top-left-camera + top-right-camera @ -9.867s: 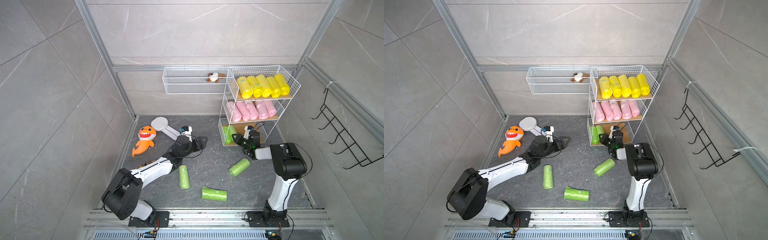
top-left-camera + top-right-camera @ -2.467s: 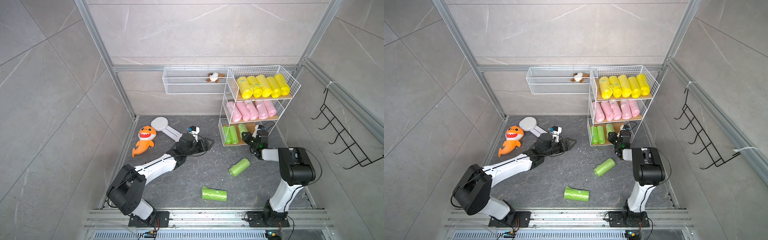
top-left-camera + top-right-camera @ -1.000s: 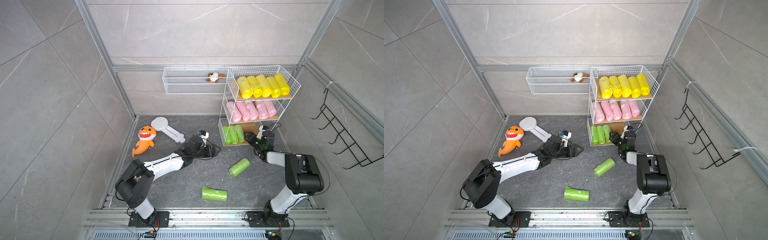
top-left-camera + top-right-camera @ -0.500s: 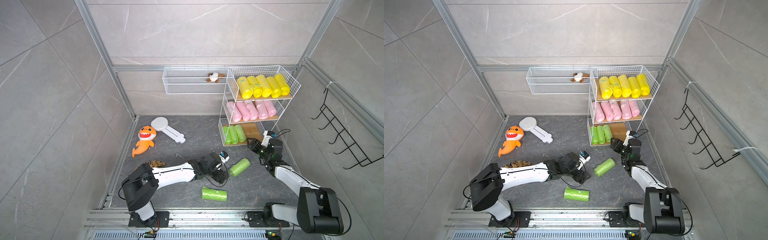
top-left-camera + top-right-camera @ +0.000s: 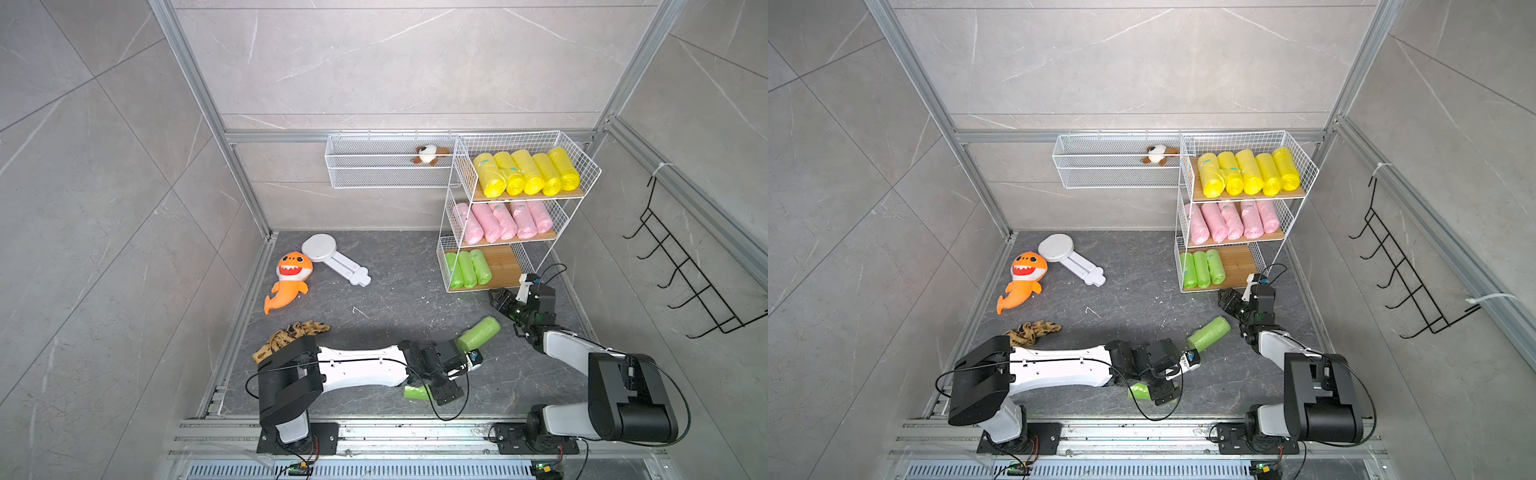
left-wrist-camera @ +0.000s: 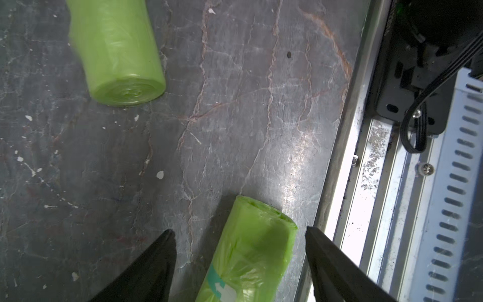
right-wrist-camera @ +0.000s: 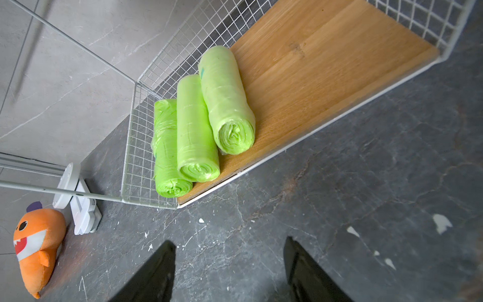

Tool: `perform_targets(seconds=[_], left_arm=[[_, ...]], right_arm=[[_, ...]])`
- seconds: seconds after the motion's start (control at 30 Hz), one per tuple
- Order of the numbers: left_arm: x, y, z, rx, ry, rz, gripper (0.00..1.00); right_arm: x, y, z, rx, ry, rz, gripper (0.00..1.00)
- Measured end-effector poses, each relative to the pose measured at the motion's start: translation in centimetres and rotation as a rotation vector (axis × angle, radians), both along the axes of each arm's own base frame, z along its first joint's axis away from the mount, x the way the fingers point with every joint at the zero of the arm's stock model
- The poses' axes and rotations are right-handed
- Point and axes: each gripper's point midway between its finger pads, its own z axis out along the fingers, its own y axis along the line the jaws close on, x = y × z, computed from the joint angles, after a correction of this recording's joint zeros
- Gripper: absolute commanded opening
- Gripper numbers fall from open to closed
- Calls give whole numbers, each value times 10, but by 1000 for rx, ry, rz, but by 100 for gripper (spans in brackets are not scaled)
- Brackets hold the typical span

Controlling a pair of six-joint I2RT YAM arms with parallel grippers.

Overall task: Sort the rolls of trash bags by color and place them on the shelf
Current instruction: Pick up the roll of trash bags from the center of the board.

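- The left fingers [image 6: 154, 269] stand wide, straddling a crinkly light-green roll [image 6: 251, 251]. Its long axis runs along them, with the coiled end just past the tips. It may brush one finger, but that is hard to tell.
- A second green roll [image 6: 117, 52], a smooth film cylinder, lies well ahead of those tips on the dark veined surface [image 6: 235, 117].
- The right fingers [image 7: 156, 274] are wide apart with nothing between them.
- Ahead of them, the white wire-mesh shelf [image 7: 136, 157] holds three green rolls [image 7: 196, 130] on its wooden bottom board, ends toward the fingers.
- The upper tiers hold yellow rolls [image 5: 525, 172] and pink rolls [image 5: 503, 220].
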Motion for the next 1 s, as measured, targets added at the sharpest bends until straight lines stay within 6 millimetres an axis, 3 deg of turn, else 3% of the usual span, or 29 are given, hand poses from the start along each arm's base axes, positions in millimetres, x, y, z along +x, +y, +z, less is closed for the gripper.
perform_targets(seconds=[0.33, 0.53, 0.73, 0.87, 1.0], left_arm=[[-5, 5, -29, 117, 14, -44, 78], [-5, 8, -41, 154, 10, -59, 67], [-1, 8, -41, 156, 8, -56, 46], [13, 7, -39, 131, 7, -18, 35], [44, 14, -37, 88, 10, 82, 27]], right_arm=[[0, 1, -3, 10, -8, 0, 70], [-2, 2, -10, 18, 6, 0, 70], [-2, 2, -13, 21, 11, 0, 70], [-2, 3, -13, 27, 12, 3, 70], [-2, 4, -12, 33, 11, 9, 70]])
